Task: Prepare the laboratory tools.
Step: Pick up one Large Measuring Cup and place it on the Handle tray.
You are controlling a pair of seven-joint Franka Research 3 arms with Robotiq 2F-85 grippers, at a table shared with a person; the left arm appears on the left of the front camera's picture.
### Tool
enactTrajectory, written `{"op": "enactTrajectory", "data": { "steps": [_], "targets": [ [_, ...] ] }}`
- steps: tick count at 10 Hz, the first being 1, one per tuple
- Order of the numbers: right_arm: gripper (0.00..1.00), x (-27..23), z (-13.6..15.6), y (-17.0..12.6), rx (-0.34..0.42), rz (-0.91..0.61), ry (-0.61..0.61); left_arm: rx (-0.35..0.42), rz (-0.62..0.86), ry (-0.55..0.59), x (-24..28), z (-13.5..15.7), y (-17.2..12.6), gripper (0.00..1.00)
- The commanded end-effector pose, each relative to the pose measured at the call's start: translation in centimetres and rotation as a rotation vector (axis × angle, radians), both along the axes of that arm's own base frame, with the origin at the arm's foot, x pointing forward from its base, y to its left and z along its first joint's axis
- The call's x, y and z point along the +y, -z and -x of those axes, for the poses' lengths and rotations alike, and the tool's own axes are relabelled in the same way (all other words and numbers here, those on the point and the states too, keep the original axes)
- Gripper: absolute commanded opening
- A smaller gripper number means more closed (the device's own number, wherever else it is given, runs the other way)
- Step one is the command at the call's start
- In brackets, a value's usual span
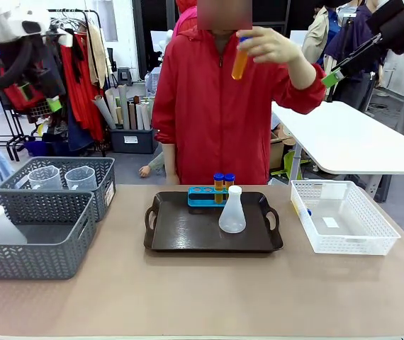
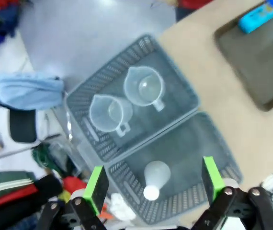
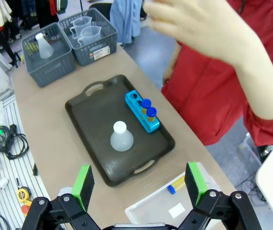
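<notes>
Front view gives us the person (image 1: 209, 106) in a red jacket at the far side of the table (image 1: 202, 290), with a raised hand (image 1: 273, 46) holding an orange tube (image 1: 239, 62) with a blue cap well above the tabletop. On the table in front of the person lies a dark tray (image 1: 184, 234), and at its far edge a blue rack (image 1: 202, 197) holds two more orange tubes (image 1: 223, 181) standing upright side by side. Just in front of the rack, a translucent conical flask (image 1: 232, 211) stands upright on the tray. To the right of the tray we see a white mesh basket (image 1: 372, 227), and the right wrist view shows a fourth tube (image 3: 176, 184) lying inside it. At the left end sit two grey baskets (image 1: 39, 258): the nearer one holds a second flask (image 1: 3, 227), and the farther one holds two clear jugs (image 1: 64, 177) side by side. In the right wrist view, the right gripper (image 3: 139, 179) hangs high over the tray's right end and the white basket, its green pads spread wide with nothing between them. In the left wrist view, we find the left gripper (image 2: 154, 181) equally wide and empty, high above the grey basket with the second flask.
</notes>
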State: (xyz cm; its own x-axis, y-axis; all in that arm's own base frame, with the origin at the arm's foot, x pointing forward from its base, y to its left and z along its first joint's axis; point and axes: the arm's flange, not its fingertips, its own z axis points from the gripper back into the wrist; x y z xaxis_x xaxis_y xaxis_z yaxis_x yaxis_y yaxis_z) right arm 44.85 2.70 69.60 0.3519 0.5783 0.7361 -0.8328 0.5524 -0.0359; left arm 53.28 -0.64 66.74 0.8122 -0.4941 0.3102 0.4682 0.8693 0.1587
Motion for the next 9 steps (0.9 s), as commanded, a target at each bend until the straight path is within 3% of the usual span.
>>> {"op": "enactTrajectory", "data": {
  "steps": [1, 4, 6, 9],
  "targets": [
    [1.0, 0.0, 0.0, -0.1, -0.005, -0.013, -0.014, 0.073, 0.021, -0.133, 2.5, -2.0, 1.6, 1.0],
    [1.0, 0.0, 0.0, -0.1, -0.005, -0.013, -0.014, 0.049, 0.056, -0.358, 5.6, -2.8, 4.4, 1.0],
    [1.0, 0.0, 0.0, -0.1, -0.005, -0.013, -0.014, 0.101, 0.117, -0.307, 5.0, -2.1, 5.3, 1.0],
    [1.0, 0.0, 0.0, -0.1, -0.005, -0.013, -0.014, 0.092, 0.07, -0.319, 6.3, -3.1, 5.2, 1.0]
  ]
}}
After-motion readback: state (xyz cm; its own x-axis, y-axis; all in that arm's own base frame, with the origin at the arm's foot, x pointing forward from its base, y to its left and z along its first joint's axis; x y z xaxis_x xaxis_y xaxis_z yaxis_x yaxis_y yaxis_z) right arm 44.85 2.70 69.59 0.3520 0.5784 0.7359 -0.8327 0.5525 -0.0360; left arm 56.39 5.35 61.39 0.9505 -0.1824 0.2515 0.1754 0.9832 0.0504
